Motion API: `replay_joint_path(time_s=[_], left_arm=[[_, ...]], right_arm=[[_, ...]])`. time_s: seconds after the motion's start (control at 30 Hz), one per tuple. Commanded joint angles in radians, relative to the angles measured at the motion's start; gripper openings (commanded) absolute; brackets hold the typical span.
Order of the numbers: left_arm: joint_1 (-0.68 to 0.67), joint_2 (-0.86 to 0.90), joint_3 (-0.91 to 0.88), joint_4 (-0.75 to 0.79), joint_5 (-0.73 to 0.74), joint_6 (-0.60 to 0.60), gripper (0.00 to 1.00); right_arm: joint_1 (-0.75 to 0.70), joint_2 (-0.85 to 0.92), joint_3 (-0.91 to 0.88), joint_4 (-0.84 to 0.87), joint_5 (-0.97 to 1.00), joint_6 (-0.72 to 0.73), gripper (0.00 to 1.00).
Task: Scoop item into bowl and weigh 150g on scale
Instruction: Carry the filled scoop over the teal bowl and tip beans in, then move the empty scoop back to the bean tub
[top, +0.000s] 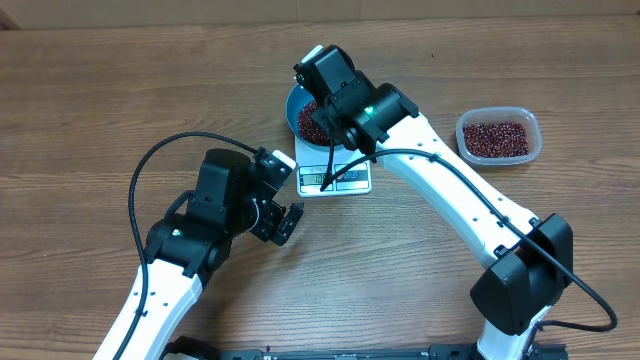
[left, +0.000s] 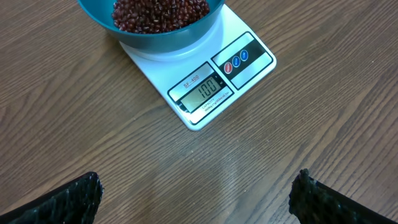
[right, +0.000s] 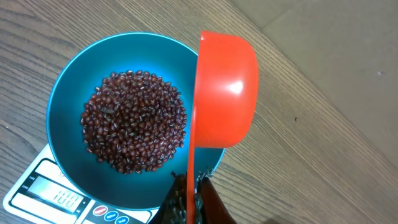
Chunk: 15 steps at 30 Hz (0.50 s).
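Your right gripper (right: 189, 202) is clamped on the thin handle (right: 191, 165) of the orange scoop (right: 227, 93). The scoop stands tipped on its side just ahead of the fingers, over the rim of the blue bowl (right: 59, 93). Beside it, the red beans (right: 134, 121) lie heaped in that bowl on the white scale (left: 155, 74); the display looks like 100. Your left gripper (left: 196, 202) hangs spread wide and holds nothing, with the scale just ahead. The beans are hard and loose and will likely roll, so tip them in small trickles and grip the scoop by its handle. More beans fill the clear tub (top: 498, 137), well off to your right hand's right.
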Motion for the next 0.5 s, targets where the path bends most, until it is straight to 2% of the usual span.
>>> replay_joint_path(time_s=[0.0, 0.27, 0.47], left_arm=[[-0.002, 0.005, -0.008, 0.0, 0.011, 0.023, 1.0], [-0.002, 0.005, -0.008, 0.0, 0.012, 0.023, 1.0], [-0.002, 0.005, -0.008, 0.0, 0.011, 0.023, 1.0]], right_arm=[[-0.01, -0.041, 0.034, 0.002, -0.032, 0.0, 0.04], [-0.097, -0.081, 0.034, -0.031, -0.254, 0.061, 0.04], [-0.243, -0.162, 0.034, -0.062, -0.552, 0.11, 0.04]])
